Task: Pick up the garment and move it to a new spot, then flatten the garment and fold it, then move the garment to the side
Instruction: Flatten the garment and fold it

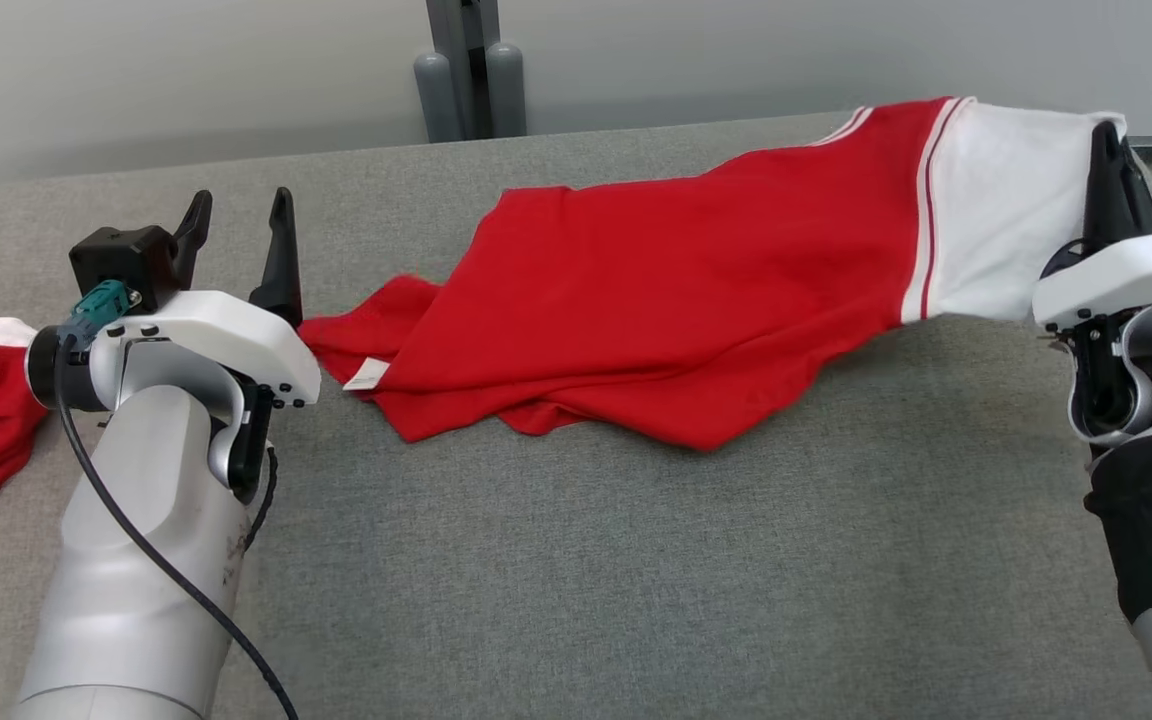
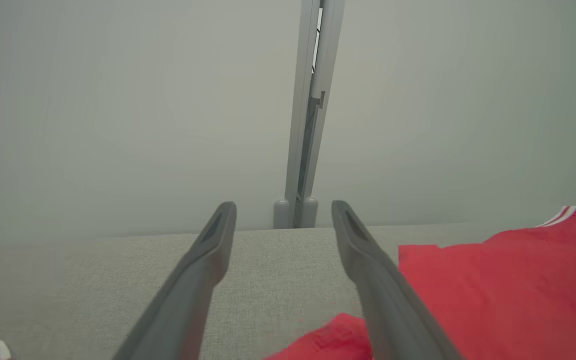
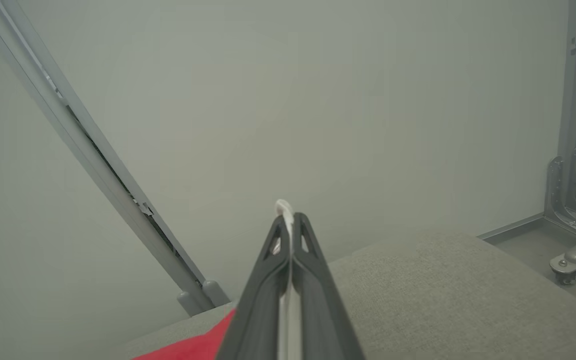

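Red-and-white garment [image 1: 676,300] stretches left to right across the grey table [image 1: 636,560], its white end pinched in the right gripper [image 1: 1106,140]. Its loose red end lies just right of the nearer left gripper [image 1: 241,195], whose jaws stand wide.

Red-and-white garment [image 1: 656,300], stretched out and crumpled.
The red body lies rumpled on the grey tabletop [image 1: 576,580]; its white, stripe-edged end is lifted at the far right.
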{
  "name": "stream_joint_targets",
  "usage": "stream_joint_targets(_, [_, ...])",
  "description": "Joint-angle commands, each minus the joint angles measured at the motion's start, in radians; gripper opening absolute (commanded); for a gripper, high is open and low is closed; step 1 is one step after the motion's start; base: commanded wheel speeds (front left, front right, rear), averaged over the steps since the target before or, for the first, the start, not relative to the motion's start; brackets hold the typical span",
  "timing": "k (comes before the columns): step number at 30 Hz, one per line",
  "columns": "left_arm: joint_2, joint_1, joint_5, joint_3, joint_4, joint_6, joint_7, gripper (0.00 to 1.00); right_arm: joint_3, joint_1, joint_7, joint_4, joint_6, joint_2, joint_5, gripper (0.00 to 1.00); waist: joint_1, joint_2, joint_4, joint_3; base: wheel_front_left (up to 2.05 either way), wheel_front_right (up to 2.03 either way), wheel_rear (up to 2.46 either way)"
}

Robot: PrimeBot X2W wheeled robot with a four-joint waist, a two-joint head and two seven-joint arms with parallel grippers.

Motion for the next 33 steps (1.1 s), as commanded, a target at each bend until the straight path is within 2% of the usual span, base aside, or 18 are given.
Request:
stream_joint_targets(1, [0.002, -0.003, 0.007, 0.010, -0.003, 0.002, -0.003, 1.00, -0.001, 0.019, -0.002, 0.022, 0.001, -0.003, -0.009, 0.00, 0.0000, 0.0000, 0.009, 0.003, 0.00, 0.00, 0.00])
stream_joint_targets(9, [0.001, 0.070, 0.021, 0.062, -0.088, -0.003, -0.003, 1.00, -0.008, 0.066, -0.002, 0.078, 0.001, -0.010, -0.006, 0.00, 0.0000, 0.0000, 0.040, -0.028, 0.00, 0.00, 0.00])
stream_joint_targets(16, [-0.020, 0.230, 0.057, 0.101, -0.283, -0.027, -0.003, 1.00, -0.030, 0.155, -0.002, 0.061, 0.001, -0.022, -0.004, 0.00, 0.0000, 0.0000, 0.077, -0.096, 0.00, 0.00, 0.00])
stream_joint_targets(21, [-0.033, 0.400, 0.101, 0.065, -0.441, -0.043, -0.003, 1.00, -0.056, 0.232, -0.002, 0.030, 0.001, -0.021, -0.007, 0.00, 0.0000, 0.0000, 0.094, -0.143, 0.00, 0.00, 0.00])
stream_joint_targets(26, [-0.042, 0.524, 0.073, 0.046, -0.503, -0.043, -0.003, 1.00, -0.066, 0.295, -0.002, 0.001, 0.001, -0.020, -0.020, 0.00, 0.0000, 0.0000, 0.106, -0.171, 0.00, 0.00, 0.00])
stream_joint_targets(33, [-0.042, 0.605, -0.034, -0.004, -0.550, 0.002, -0.003, 1.00, -0.158, 0.257, -0.002, -0.059, 0.001, -0.057, -0.014, 0.00, 0.0000, 0.0000, 0.127, -0.197, 0.00, 0.00, 0.00])
